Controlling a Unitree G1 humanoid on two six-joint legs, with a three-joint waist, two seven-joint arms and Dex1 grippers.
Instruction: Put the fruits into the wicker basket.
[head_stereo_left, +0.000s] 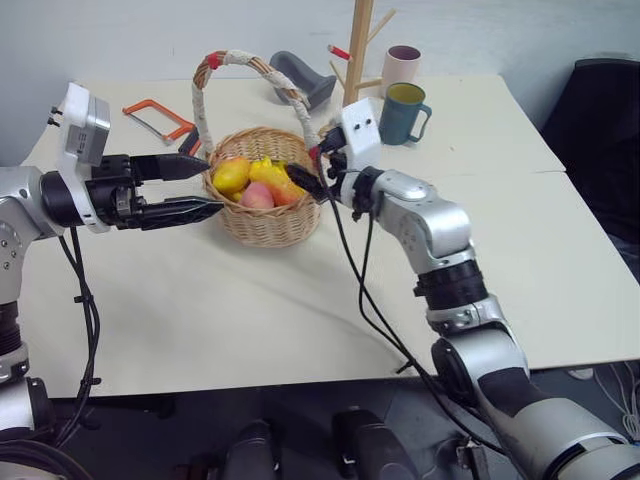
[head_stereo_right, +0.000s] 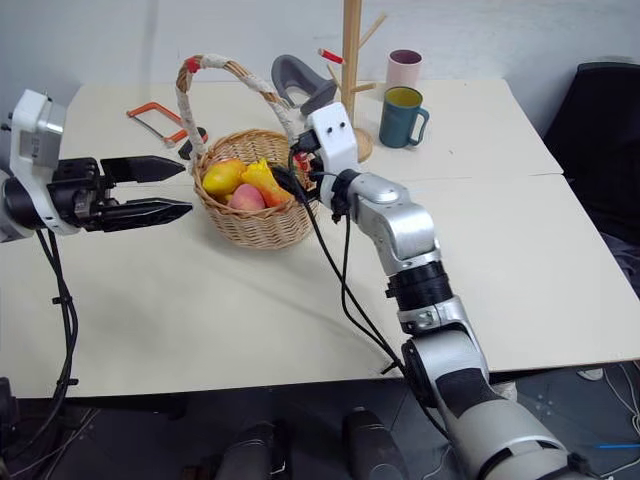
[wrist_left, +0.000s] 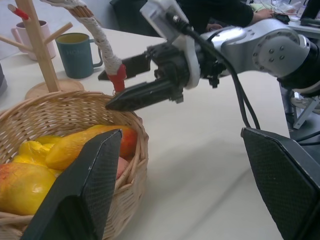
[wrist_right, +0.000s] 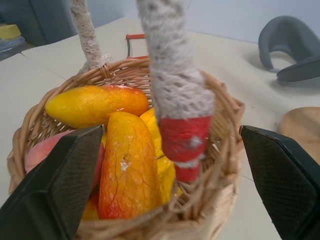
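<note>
The wicker basket (head_stereo_left: 265, 228) stands mid-table, its tall cloth-wrapped handle (head_stereo_left: 240, 62) arching above. Inside lie a yellow mango with an orange-red blush (wrist_right: 97, 105), a second long orange-yellow fruit (wrist_right: 129, 165) and a pink peach (wrist_right: 37, 152). My left gripper (head_stereo_right: 188, 188) is open and level at the basket's left side, one finger by the rim. My right gripper (wrist_left: 104, 92) is open at the right rim. Its fingers (wrist_right: 55, 185) stand either side of the handle's red-taped end (wrist_right: 182, 142) without touching it.
Behind the basket are a wooden mug tree (head_stereo_left: 358, 50), a teal mug (head_stereo_left: 403, 112), a pink mug (head_stereo_left: 401, 68) and a grey object (head_stereo_left: 305, 78). An orange hacksaw (head_stereo_left: 160, 118) lies back left. Yellow banana-like pieces (wrist_right: 155, 120) share the basket.
</note>
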